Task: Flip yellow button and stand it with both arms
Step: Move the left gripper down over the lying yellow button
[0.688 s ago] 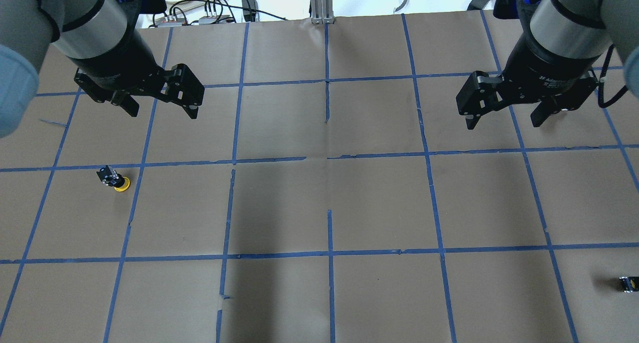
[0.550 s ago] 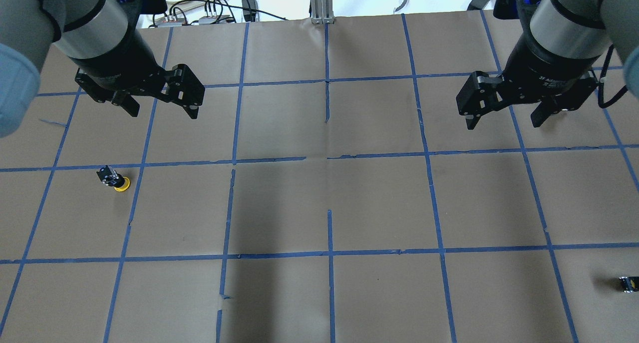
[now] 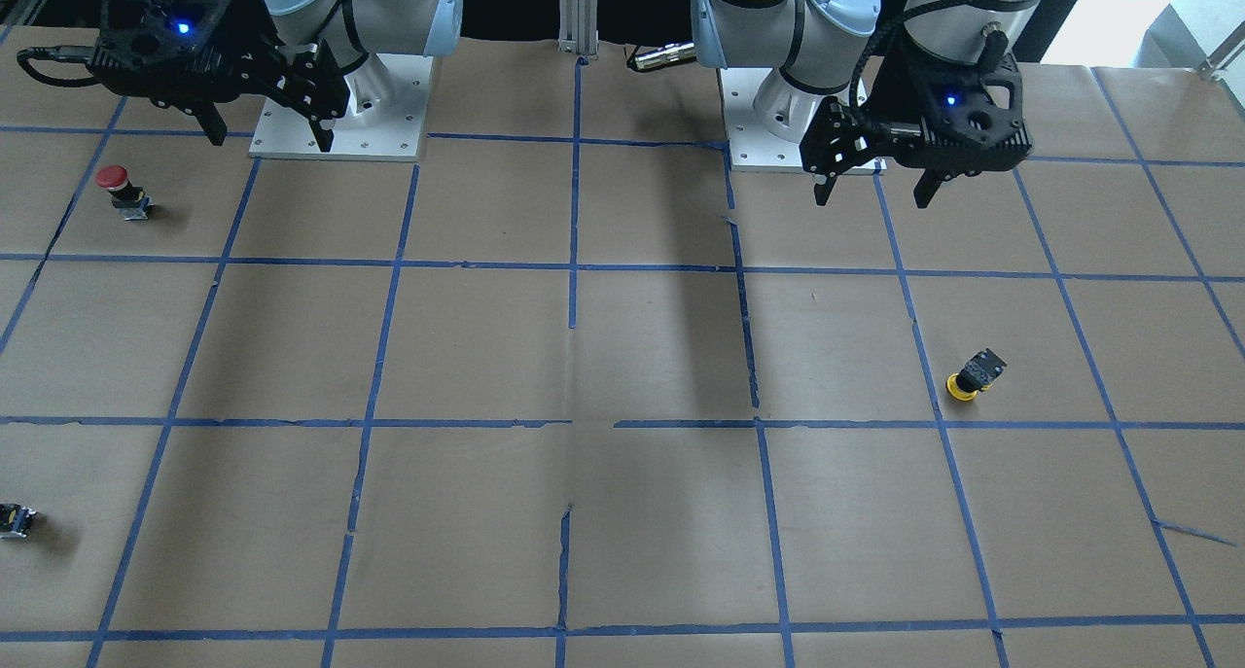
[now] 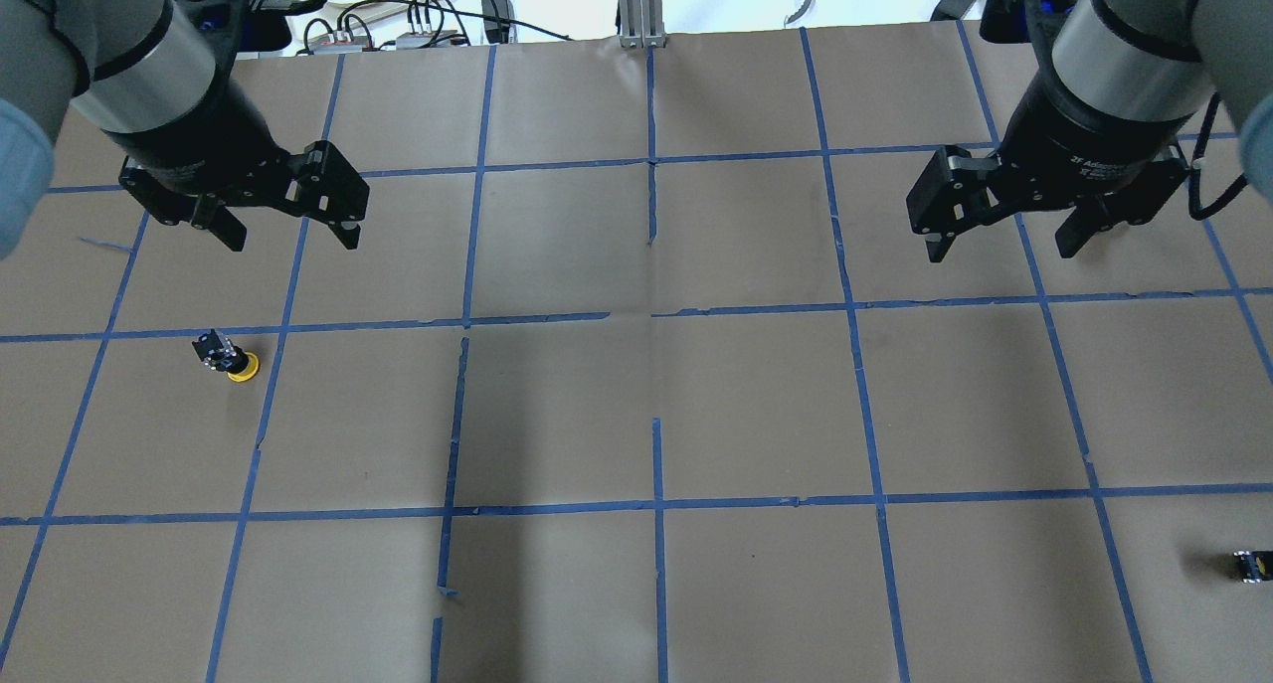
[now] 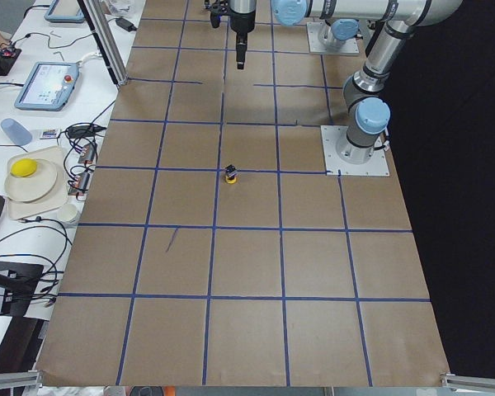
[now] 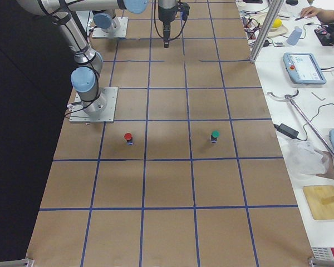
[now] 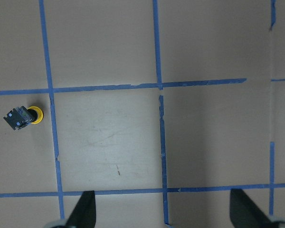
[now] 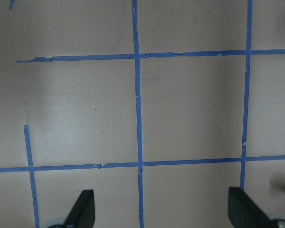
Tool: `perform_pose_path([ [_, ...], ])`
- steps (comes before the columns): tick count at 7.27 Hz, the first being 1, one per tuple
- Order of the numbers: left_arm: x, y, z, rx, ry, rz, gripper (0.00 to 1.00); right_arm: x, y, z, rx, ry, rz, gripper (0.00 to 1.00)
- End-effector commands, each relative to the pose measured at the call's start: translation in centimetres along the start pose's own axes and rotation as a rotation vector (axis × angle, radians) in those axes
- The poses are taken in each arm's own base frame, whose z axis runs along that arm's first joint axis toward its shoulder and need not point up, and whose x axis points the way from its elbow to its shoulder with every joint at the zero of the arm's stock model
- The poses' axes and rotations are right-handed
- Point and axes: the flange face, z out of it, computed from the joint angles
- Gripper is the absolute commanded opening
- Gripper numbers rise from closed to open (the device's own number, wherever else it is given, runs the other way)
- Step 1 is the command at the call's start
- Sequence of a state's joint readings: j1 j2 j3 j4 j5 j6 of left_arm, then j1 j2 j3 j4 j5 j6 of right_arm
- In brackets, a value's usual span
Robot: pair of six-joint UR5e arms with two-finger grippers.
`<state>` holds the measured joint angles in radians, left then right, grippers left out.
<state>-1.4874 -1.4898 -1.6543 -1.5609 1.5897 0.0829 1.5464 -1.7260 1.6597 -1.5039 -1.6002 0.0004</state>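
The yellow button (image 4: pixel 231 357) rests on the brown paper in the left part of the table, yellow cap low and black body tilted up and away. It also shows in the front view (image 3: pixel 973 374), the left side view (image 5: pixel 230 174) and the left wrist view (image 7: pixel 23 117). My left gripper (image 4: pixel 293 238) is open and empty in the air, beyond the button and slightly to its right; it also shows in the front view (image 3: pixel 871 199). My right gripper (image 4: pixel 1001 253) is open and empty high over the right half, far from the button; it also shows in the front view (image 3: pixel 267 143).
A red-capped button (image 3: pixel 117 190) stands near the right arm's base. A green-capped button (image 6: pixel 215 135) stands further out. The red-capped button's body shows at the near right edge of the overhead view. Cables and tools lie past the table's far edge (image 4: pixel 428 17).
My left gripper has moved left and slightly nearer in the overhead view, closer to the button. The right gripper has barely shifted. The button has not moved.
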Motion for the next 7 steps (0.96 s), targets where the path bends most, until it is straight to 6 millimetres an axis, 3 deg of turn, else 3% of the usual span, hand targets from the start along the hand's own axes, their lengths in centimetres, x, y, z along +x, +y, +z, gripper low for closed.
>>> perform_pose_path([
  [1, -6.3, -1.1, 4.5, -0.041, 0.002, -0.007, 1.00, 0.2, -0.2, -0.1, 0.008, 0.009, -0.006, 1.00],
  [4, -17.6, -4.1, 14.5, -0.034, 0.006, 0.036, 1.00, 0.4, -0.1, 0.1, -0.009, 0.018, -0.005, 1.00],
  [6, -21.5, -5.3, 20.6, -0.008, -0.007, -0.012, 1.00, 0.0, 0.3, -1.1, 0.017, 0.000, -0.006, 1.00],
  [7, -22.3, -4.9, 22.9, -0.021, 0.000, -0.037, 1.00, 0.0, 0.6, -0.8, 0.025, -0.002, -0.009, 1.00],
])
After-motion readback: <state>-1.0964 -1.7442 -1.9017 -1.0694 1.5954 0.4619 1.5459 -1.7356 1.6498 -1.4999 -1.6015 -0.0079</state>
